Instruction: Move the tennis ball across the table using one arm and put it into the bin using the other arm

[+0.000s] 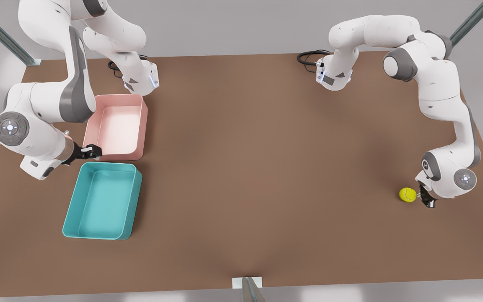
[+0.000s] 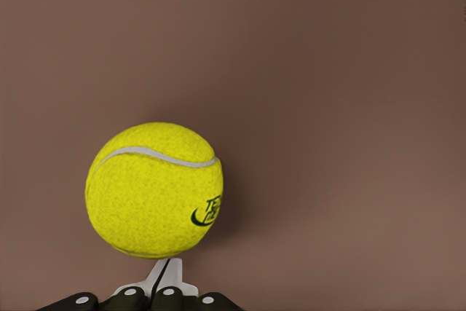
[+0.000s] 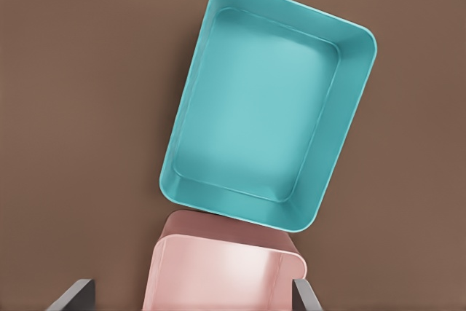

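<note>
Tennis ball [image 1: 408, 194] sits on the brown worktop [image 1: 258, 167] near the front view's right edge, well apart from both tubs. Left gripper [image 1: 427, 200] is low, just beside the ball on its right in the front view; the left wrist view shows the ball [image 2: 154, 190] close ahead of the fingers [image 2: 166, 279], which are together, not around it.

Teal bin [image 1: 101, 201] lies on the front view's left, with a pink tub [image 1: 118, 126] just behind it, corners nearly touching. Right gripper [image 1: 92, 152] hangs over the gap between the tubs, fingers [image 3: 69, 298] spread apart, holding nothing. Right wrist view looks down on the bin [image 3: 268, 103] and pink tub [image 3: 226, 271].
</note>
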Controlling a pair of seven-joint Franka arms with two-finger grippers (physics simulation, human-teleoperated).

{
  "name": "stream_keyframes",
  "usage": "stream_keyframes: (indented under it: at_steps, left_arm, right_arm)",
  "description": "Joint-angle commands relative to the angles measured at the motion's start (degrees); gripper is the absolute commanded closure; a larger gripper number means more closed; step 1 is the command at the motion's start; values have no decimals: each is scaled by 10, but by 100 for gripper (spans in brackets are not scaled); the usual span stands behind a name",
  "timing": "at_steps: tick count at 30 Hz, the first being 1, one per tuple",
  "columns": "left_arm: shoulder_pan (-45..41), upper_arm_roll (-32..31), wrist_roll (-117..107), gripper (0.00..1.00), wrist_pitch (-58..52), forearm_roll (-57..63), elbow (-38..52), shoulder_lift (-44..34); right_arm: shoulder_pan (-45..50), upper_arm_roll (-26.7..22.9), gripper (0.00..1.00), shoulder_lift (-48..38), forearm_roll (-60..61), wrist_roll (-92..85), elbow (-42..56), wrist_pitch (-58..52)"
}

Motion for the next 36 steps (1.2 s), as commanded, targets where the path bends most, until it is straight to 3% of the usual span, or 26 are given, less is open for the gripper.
stream_keyframes:
  at_steps: [1, 3, 5, 9, 15, 18, 19, 20, 22, 23, 27, 30, 33, 36]
  left_arm:
    - [-11, 0, 26, 79, 3, -6, -9, -1]
    - [-42, 1, -53, 79, 3, -7, -28, -7]
    - [-107, -6, -265, 79, 3, -6, -102, -51]
    - [-163, -143, -795, 79, -131, -4, -119, -146]
    - [-152, -116, -803, 79, -152, -57, -96, -164]
    - [-135, -91, -1060, 79, -414, -93, 108, -160]
    - [-131, -101, -1161, 79, -534, -99, 209, -161]
    - [-106, -162, -1261, 79, -616, -95, 276, -170]
    - [-104, -177, -1277, 59, -648, -95, 277, -220]
    - [-107, -176, -1284, 0, -650, -94, 274, -237]
    - [-117, -150, -1272, 0, -573, -77, 180, -314]
    - [-120, -131, -1232, 0, -567, -77, 171, -305]
    - [-123, -134, -1218, 0, -560, -75, 170, -306]
    - [-124, -134, -1217, 0, -553, -75, 171, -307]
  right_arm:
    - [0, 0, 0, -1, 0, -1, 0, 0]
    - [-1, 0, 0, -1, 0, -1, 0, 0]
    - [-1, 0, 0, -1, 0, -2, 0, 0]
    - [-1, 0, 0, -1, 0, -2, 0, 0]
    - [-1, 0, 0, -1, 0, -2, 0, 0]
    - [-2, 0, 0, -1, 0, -2, 0, -1]
    - [-2, 0, 0, -1, 0, -2, 0, -1]
    - [-2, 0, 0, -1, 0, -2, 0, -1]
    - [-2, 0, 0, -1, 0, -2, 0, -1]
    - [-2, 0, 0, -1, 0, -1, 0, -1]
    - [-1, 0, 0, -1, 0, 0, 0, 0]
    - [2, 0, 0, 1, 3, 6, 0, 0]
    - [33, 4, 0, 93, 35, 11, 88, 4]
    - [103, 5, 0, 152, 45, 215, 141, 11]
